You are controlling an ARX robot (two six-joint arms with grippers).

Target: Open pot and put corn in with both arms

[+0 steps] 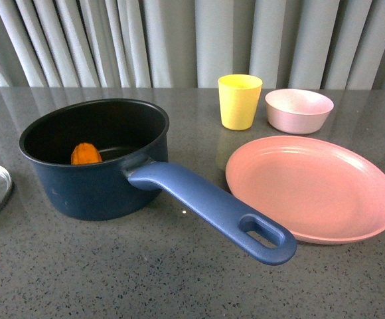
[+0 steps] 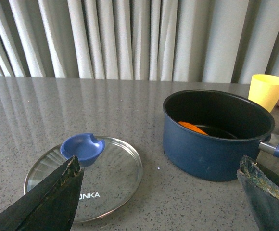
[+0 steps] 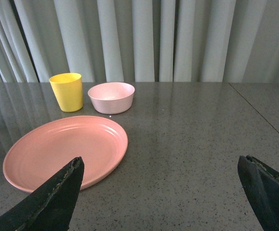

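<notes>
We see a pink plate (image 1: 312, 189) on the grey speckled table (image 1: 113, 266), a yellow cup (image 1: 239, 101) and a small pink bowl (image 1: 299, 110) side by side behind it, and grey curtains (image 1: 192, 40) beyond.

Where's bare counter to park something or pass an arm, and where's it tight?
Free: the near strip of counter in front of the pot and pink plate, and the stretch to the plate's right in the right wrist view. Tight: the yellow cup and pink bowl cluster behind the plate; the pot handle nearly meets the plate; the metal lid lies left of the pot.
</notes>
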